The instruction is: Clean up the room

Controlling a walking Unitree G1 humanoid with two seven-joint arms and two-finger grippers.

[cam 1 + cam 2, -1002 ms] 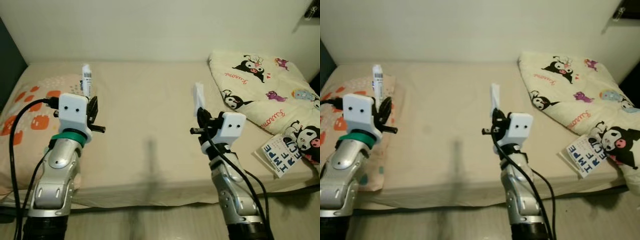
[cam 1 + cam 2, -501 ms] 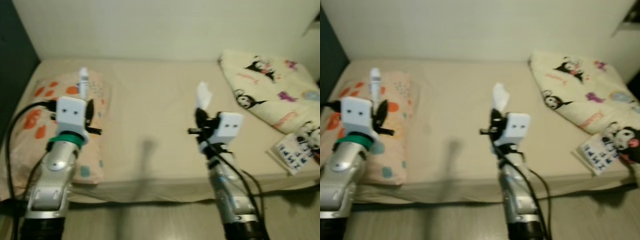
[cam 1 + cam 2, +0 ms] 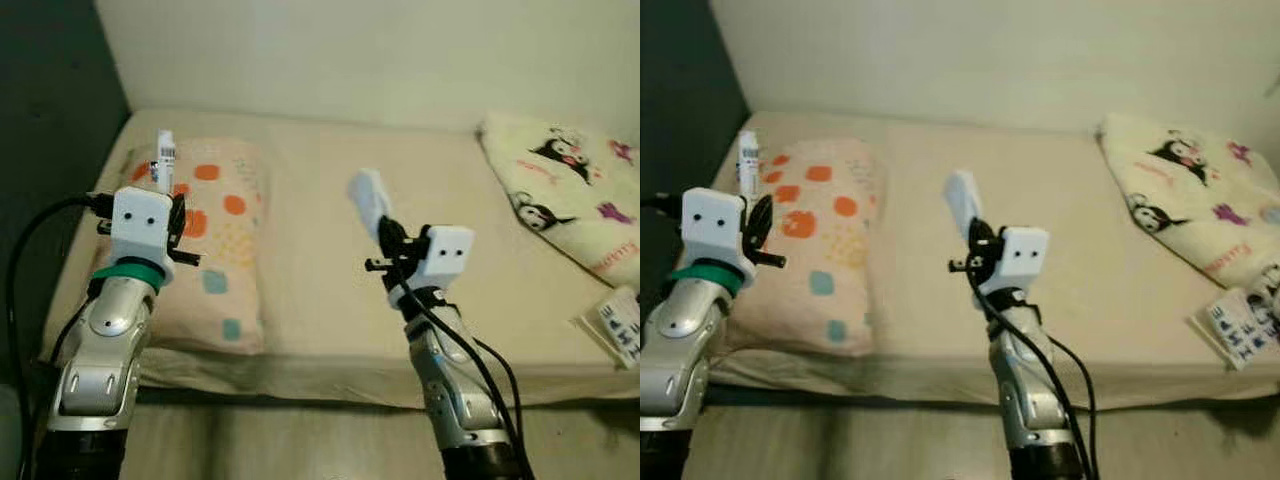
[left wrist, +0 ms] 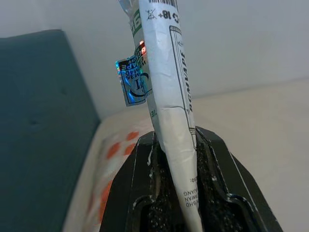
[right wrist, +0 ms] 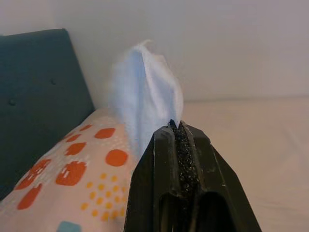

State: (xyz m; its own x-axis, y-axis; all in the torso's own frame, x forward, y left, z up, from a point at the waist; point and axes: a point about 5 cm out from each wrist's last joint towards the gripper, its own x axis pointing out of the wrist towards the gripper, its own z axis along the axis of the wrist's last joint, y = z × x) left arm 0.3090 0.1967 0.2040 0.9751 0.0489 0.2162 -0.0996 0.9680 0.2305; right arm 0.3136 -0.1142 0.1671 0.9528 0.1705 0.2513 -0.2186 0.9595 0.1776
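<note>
1. The left hand [image 3: 163, 196] is raised over the near left part of the bed [image 3: 330, 300], its fingers clamped on a printed white tube [image 4: 170, 96] that stands upright out of the grip. It sits above the spotted pillow [image 3: 215, 250].
2. The right hand [image 3: 385, 245] is held up over the middle of the bed, nipping a crumpled white tissue [image 5: 145, 92] that pokes up and to the left from its closed fingers.
3. Judged from this, two bits of litter are already picked up and neither has been dropped off. No bin or other receptacle can be seen, so disposal is the step left for both.
4. More tidying seems to remain: a booklet with blue lettering [image 3: 622, 325] lies at the near right edge of the bed, just beside a cartoon-print quilt [image 3: 565, 190] heaped at the right.
5. The mattress between the spotted pillow and the quilt is bare, leaving open room between the two arms.
6. Edges to mind: the bed's near edge runs just in front of both forearms, a pale wall [image 3: 350, 50] closes the far side, and a dark headboard panel [image 3: 50, 150] stands on the left close to the left arm. With both hands full, the booklet probably has to wait until one load is released.
</note>
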